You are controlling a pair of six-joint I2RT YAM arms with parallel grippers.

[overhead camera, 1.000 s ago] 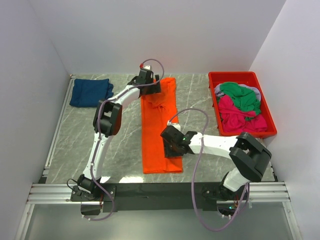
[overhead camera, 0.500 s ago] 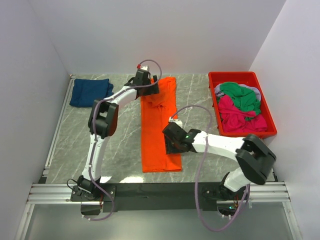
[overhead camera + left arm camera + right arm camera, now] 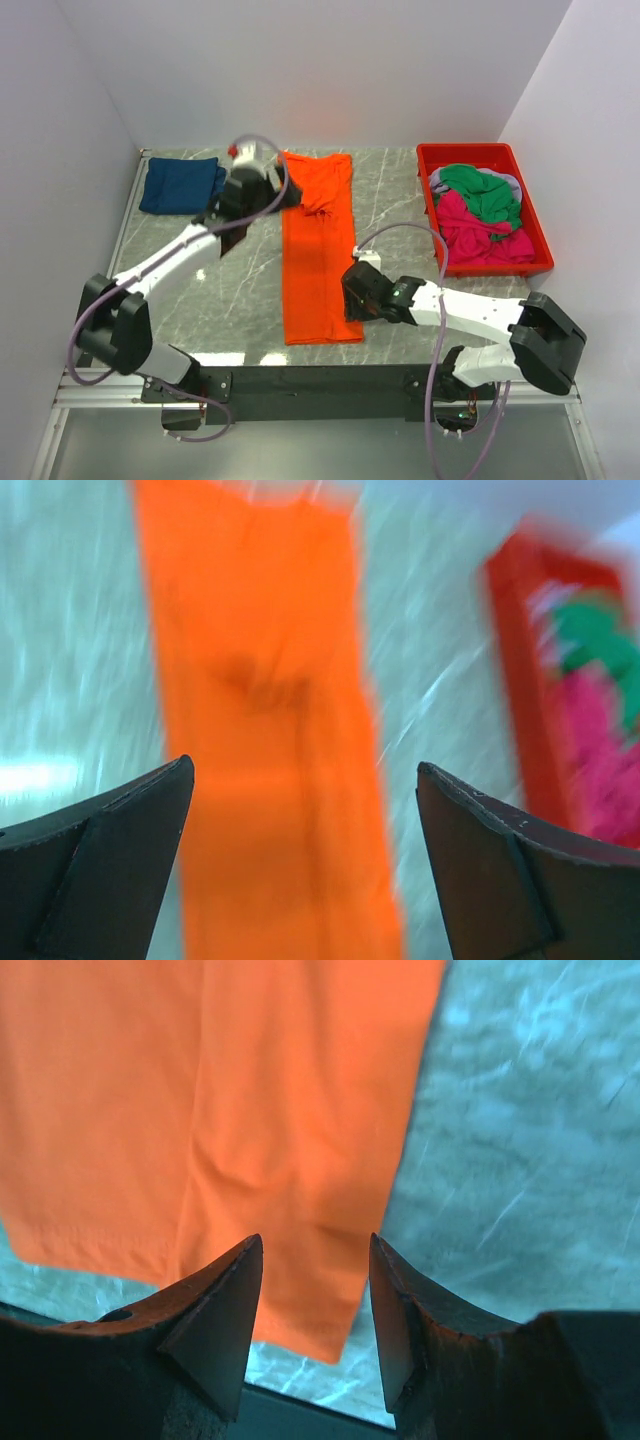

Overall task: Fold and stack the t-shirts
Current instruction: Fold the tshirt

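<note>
Lying flat on the marble table (image 3: 250,300), the orange t-shirt (image 3: 318,250) is seen from above, folded into a long strip. The left gripper (image 3: 270,195) is placed by the strip's far left edge, the right gripper (image 3: 357,300) at its near right edge. A navy t-shirt (image 3: 180,185) is folded well left of both. A green t-shirt (image 3: 478,188) and a pink t-shirt (image 3: 478,235) are heaped in the red bin (image 3: 465,150).

Left wrist, blurred: fingers (image 3: 110,870) are spread wide and nothing is gripped. The orange strip is framed between them.

Right wrist: fingers (image 3: 215,1310) are parted moderately and nothing is clamped. The strip's near right corner is seen between the tips.
</note>
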